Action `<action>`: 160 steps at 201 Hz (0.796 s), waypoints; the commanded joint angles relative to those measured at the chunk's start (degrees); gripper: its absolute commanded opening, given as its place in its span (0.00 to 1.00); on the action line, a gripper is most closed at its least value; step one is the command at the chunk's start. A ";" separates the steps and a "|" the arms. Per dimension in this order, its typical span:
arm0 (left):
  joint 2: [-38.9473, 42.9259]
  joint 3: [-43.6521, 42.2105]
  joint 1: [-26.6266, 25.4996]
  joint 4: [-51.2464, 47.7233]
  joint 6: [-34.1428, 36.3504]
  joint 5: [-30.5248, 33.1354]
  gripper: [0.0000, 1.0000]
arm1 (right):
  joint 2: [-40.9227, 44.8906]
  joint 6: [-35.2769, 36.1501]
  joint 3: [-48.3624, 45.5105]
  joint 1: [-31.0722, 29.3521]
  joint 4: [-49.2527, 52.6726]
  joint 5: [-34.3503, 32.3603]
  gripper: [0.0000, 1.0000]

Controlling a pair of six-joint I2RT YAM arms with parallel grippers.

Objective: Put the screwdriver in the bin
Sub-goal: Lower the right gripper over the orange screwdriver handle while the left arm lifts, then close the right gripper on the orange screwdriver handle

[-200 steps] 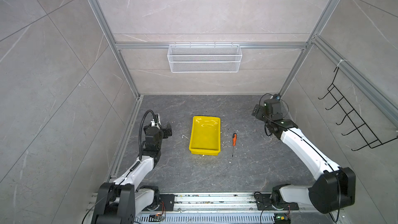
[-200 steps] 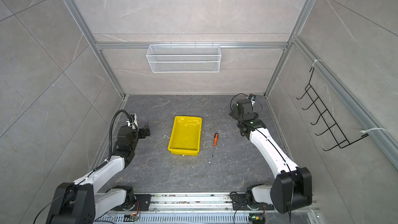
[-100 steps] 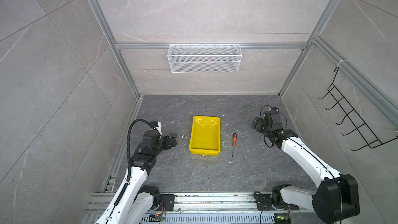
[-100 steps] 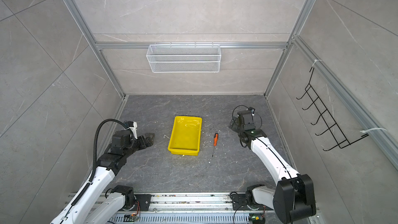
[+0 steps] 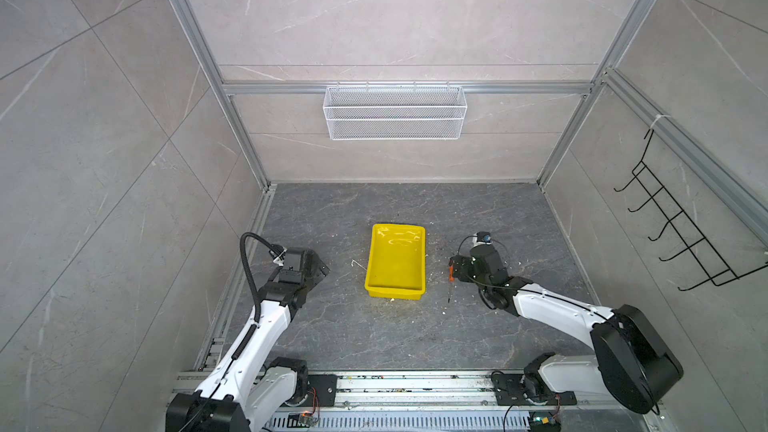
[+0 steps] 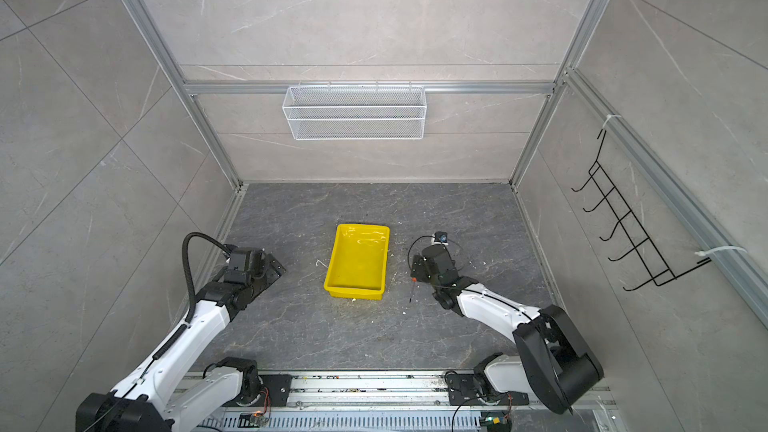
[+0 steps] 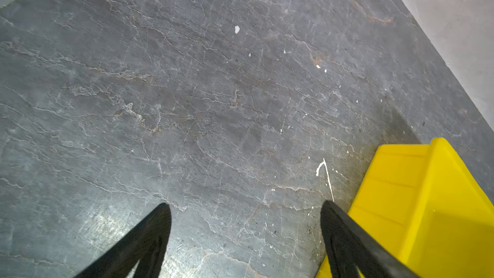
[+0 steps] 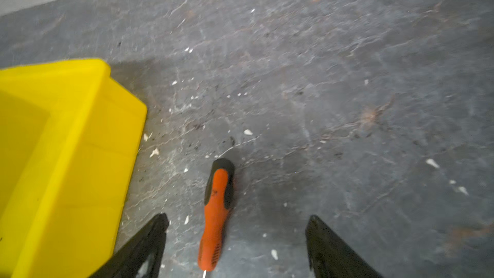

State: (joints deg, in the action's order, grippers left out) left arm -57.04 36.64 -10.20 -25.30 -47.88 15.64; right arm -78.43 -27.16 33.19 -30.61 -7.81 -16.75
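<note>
Screwdriver (image 8: 216, 209) lies flat on floor (image 8: 347, 102), just beside bin (image 8: 80, 129) but not touching, cap end away from the robot base and thin shaft toward it in both top views; likely light and stiff, the round handle may roll if nudged, the black patches look grippy, the shaft looks too thin and slick to pinch; best hold is probably across the fat middle of the orange handle, with the pads right down at floor level; right gripper (image 8: 236, 219) has its fingers spread wide either side of the handle, nothing touching it; left gripper (image 7: 244, 204) also spread wide and empty, low by the bin's other side; bin looks empty
</note>
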 commanded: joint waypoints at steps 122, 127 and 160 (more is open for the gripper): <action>9.95 -10.46 -0.17 0.40 3.80 5.51 1.00 | -16.47 -8.36 14.00 -4.82 12.83 -9.42 0.72; 9.80 -10.20 -0.17 -0.14 3.51 5.67 0.99 | -16.80 -8.60 14.60 -4.85 13.62 -9.59 0.71; 8.89 -9.66 -0.11 -1.02 3.21 5.28 0.99 | -18.12 -11.94 16.64 -4.85 18.03 -12.62 0.64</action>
State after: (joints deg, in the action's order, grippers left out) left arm -47.86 25.82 -10.24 -25.78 -44.56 19.88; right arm -95.61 -35.22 47.88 -35.24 4.89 -25.63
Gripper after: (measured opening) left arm 0.993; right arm 0.664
